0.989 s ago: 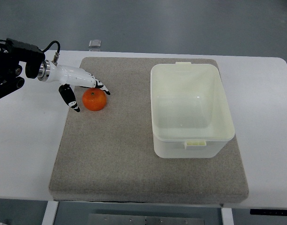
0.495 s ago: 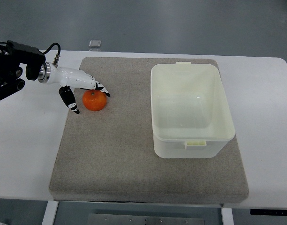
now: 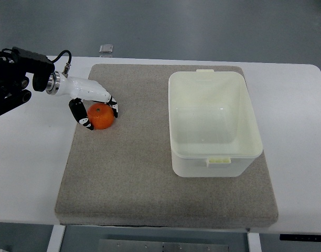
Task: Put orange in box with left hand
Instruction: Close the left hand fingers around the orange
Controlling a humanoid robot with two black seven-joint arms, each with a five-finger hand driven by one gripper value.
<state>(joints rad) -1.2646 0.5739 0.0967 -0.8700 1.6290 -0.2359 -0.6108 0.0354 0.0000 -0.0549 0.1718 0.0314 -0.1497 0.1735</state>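
Left hand (image 3: 95,105) fingers (image 3: 115,106) curled around the orange (image 3: 101,116), gripping it on the grey mat (image 3: 150,178); box (image 3: 213,157) well apart.

Bright orange fruit (image 3: 101,116), white robot hand (image 3: 92,105) with black fingertips, black arm (image 3: 13,73) and black cable, cream-white plastic box (image 3: 213,123), plain speckled grey-beige mat (image 3: 150,173), white table (image 3: 29,173), dull grey-blue floor (image 3: 160,26) behind.

Left arm (image 3: 13,73) cut off at edge
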